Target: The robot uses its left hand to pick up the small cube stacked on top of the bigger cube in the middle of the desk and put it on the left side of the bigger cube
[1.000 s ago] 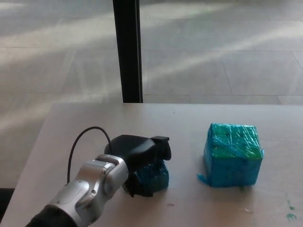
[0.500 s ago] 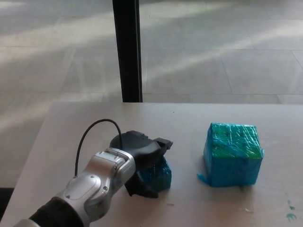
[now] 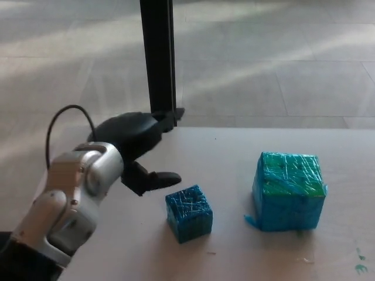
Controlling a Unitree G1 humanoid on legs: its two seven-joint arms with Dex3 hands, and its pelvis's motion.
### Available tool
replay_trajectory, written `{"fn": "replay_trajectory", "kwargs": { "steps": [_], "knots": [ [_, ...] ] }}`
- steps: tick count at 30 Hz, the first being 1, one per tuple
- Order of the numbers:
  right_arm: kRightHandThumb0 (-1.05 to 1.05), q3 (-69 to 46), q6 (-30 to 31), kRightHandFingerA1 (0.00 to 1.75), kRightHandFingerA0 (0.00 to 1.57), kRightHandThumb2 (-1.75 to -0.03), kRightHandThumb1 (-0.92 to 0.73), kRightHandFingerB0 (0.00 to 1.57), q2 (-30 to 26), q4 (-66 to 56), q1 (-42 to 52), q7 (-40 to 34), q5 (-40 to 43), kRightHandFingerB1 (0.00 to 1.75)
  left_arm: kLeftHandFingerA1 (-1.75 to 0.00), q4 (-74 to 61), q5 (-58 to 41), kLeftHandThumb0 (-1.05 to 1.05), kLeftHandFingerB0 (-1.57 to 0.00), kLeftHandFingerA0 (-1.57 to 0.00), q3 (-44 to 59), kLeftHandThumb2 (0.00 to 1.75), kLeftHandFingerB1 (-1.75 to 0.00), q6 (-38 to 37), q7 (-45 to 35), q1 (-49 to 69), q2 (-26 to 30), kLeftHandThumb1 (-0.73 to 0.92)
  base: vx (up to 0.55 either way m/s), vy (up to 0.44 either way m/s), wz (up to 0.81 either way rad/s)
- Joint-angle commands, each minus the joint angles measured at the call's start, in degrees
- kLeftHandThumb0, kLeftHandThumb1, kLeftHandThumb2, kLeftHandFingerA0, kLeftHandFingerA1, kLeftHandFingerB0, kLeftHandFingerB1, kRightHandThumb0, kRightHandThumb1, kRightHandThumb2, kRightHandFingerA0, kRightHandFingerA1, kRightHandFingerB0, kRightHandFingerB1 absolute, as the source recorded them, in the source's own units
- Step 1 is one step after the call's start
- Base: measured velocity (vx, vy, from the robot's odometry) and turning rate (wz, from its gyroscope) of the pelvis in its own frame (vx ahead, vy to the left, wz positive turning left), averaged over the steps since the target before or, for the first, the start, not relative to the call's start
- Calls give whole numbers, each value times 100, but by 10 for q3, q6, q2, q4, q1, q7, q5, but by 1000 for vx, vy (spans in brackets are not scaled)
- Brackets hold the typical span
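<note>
The left hand [image 3: 137,152] hangs above the desk [image 3: 234,152] with its fingers spread and nothing between them; one thick finger [image 3: 159,179] points down and to the right, and another reaches toward the dark post [image 3: 158,61] that stands just beyond the far edge of the desk. A silver forearm [image 3: 73,199] runs down from the hand to the lower left corner, and a thin black cable [image 3: 67,114] loops over the wrist.

Just below and to the right of that lower finger sits the small cube [image 3: 188,213], flat on the desk and apart from the hand (a clear strip of desk shows between fingertip and cube). It is wrapped in blue-green tape and turned slightly, so that one corner faces the camera.

Farther right of the hand, past the small cube, stands the bigger cube [image 3: 288,191], wrapped in the same tape with a greener top. The two cubes are near each other but do not touch, the small one on the bigger one's left side. Nothing lies between the hand and either cube.

At the lower right edge of the desk, well away from the hand, there are a few small green marks [image 3: 358,262]. Beyond the desk the tiled floor [image 3: 263,70] shows pale bands of light. The right hand is out of sight.
</note>
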Motion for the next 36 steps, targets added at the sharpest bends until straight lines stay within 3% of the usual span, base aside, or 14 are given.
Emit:
{"fn": "replay_trajectory", "kwargs": {
  "steps": [1,9,10,21,22,23,24,25,28,30,31,32,34,36],
  "knots": [
    [-47,-5,3,96,94,-90,-24,81,-10,-2,-1,7,7,72,-32,-32,-112,-97,0,0,144,105,0,-13,-16,50,72,51,0,0,0],
    [-49,-5,-5,95,93,-96,-24,76,-10,2,3,4,6,78,-34,38,-158,-85,-7,-10,326,62,-20,-39,-14,203,193,63,0,0,0],
    [-50,-5,-1,95,93,-95,-24,77,-10,1,4,1,6,77,-39,79,-168,-90,-12,0,351,98,-12,-58,-3,223,205,54,0,0,0],
    [-51,-11,-5,95,91,-97,-25,77,-11,7,7,3,10,78,-48,216,-204,-99,-7,-10,451,106,-16,-100,94,396,159,64,0,0,0],
    [-52,-10,-5,95,90,-97,-25,78,-11,3,8,5,9,78,-59,222,-206,-104,-9,-40,458,110,-5,-105,104,414,149,70,0,0,0],
    [-52,-9,-6,94,89,-97,-25,78,-11,3,9,4,8,78,-67,228,-220,-97,-1,-71,468,65,-25,-98,102,421,136,83,0,0,0],
    [-52,-9,-9,95,90,-97,-26,78,-11,7,8,4,8,78,-56,245,-238,-97,-3,-67,481,65,-26,-95,106,425,121,83,0,0,0],
    [-51,-10,-8,97,93,-97,-25,78,-10,5,5,3,9,78,-54,270,-279,-87,0,-7,517,103,-23,-70,111,422,87,57,0,0,0],
    [-49,-8,-5,95,90,-97,-24,77,-8,6,-1,3,7,78,-35,331,-299,-90,-2,-2,536,108,-11,-98,135,425,53,66,0,0,0],
    [-48,-6,-7,95,91,-97,-24,76,-10,3,-1,0,4,78,-67,346,-308,-92,-8,-32,540,103,-17,-40,120,424,29,64,0,0,0],
    [-50,-3,-2,95,91,-97,-26,75,-11,2,-1,-4,0,78,-56,356,-310,-91,-6,-24,541,64,-26,-42,119,424,26,80,0,0,0],
    [-50,-1,0,97,95,-97,-26,75,-12,0,-1,-5,-2,78,-56,371,-310,-87,-6,-14,540,101,-27,-54,117,424,24,63,0,0,0],
    [-49,-2,-2,97,95,-97,-25,75,-11,4,-3,-5,0,79,-49,383,-311,-89,-6,-11,533,66,-26,-65,110,428,21,81,0,0,0],
    [-48,-2,-4,98,97,-95,-25,78,-11,8,-6,-6,-1,75,-34,392,-285,-100,-5,-5,497,111,-19,-94,109,448,23,70,0,0,0]
  ]
}}
